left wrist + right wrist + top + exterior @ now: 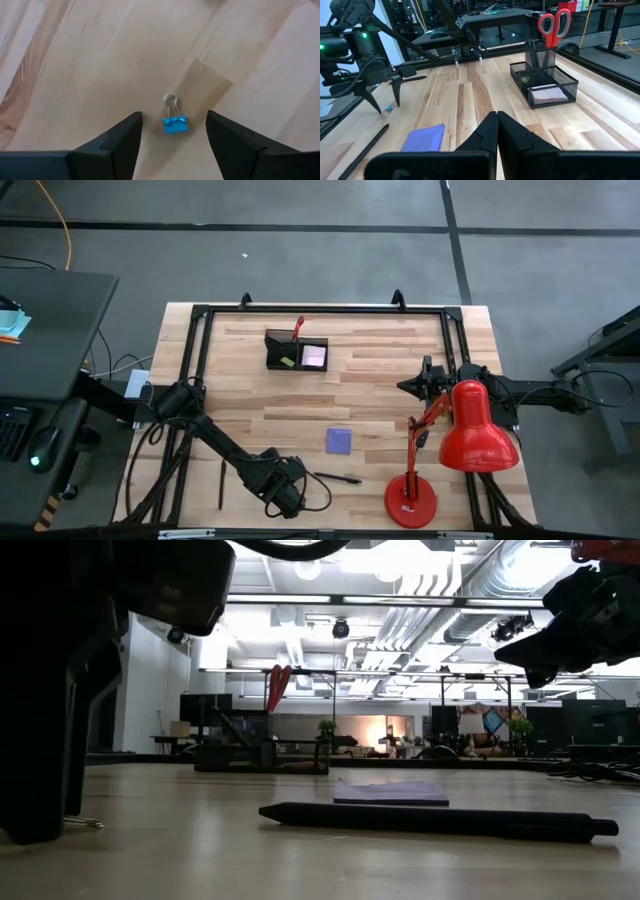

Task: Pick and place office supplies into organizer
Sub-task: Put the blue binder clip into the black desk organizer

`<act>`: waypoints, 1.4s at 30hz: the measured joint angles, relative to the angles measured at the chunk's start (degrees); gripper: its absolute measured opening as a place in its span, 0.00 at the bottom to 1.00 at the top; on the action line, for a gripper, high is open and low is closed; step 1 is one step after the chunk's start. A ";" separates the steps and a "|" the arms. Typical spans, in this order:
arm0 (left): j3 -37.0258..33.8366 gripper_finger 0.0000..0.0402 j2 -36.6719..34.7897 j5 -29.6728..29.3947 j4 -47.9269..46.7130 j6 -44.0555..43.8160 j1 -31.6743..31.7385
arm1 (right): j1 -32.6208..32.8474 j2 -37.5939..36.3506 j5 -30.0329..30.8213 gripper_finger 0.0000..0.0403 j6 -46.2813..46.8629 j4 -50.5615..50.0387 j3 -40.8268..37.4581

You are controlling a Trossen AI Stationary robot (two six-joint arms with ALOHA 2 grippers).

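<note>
High view: we see the left gripper (287, 498) low at the table's near edge; the organizer (296, 352) sits far across, scissors (298, 330) upright inside.
Low view: a pen (440, 820) and purple pad (390, 792) lie waiting.
Left wrist: our fingers (120, 145) stand apart, straddling a blue binder clip (174, 121), untouched, apparently ready to pinch.
Right wrist: the right gripper (497, 131) is closed, parked, empty.

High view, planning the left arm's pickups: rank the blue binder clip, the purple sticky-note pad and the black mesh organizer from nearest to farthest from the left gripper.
1. Blue binder clip: on the wooden table between the open jaws of the left gripper.
2. Purple sticky-note pad: mid-table, toward the right arm.
3. Black mesh organizer: far edge, holding red-handled scissors.
</note>
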 joint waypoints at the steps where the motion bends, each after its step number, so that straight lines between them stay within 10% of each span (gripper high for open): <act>1: 0.02 0.52 0.00 -0.04 0.00 0.02 0.00 | 0.00 0.07 -0.02 0.00 0.00 -0.01 0.00; 29: -0.02 0.11 0.15 -2.53 -0.40 -0.57 -0.02 | 0.00 -0.01 0.00 0.00 0.00 -0.03 0.00; 42: -0.05 0.11 0.17 -3.03 -0.19 -0.57 -0.02 | 0.00 -0.01 0.00 0.00 -0.01 -0.03 0.00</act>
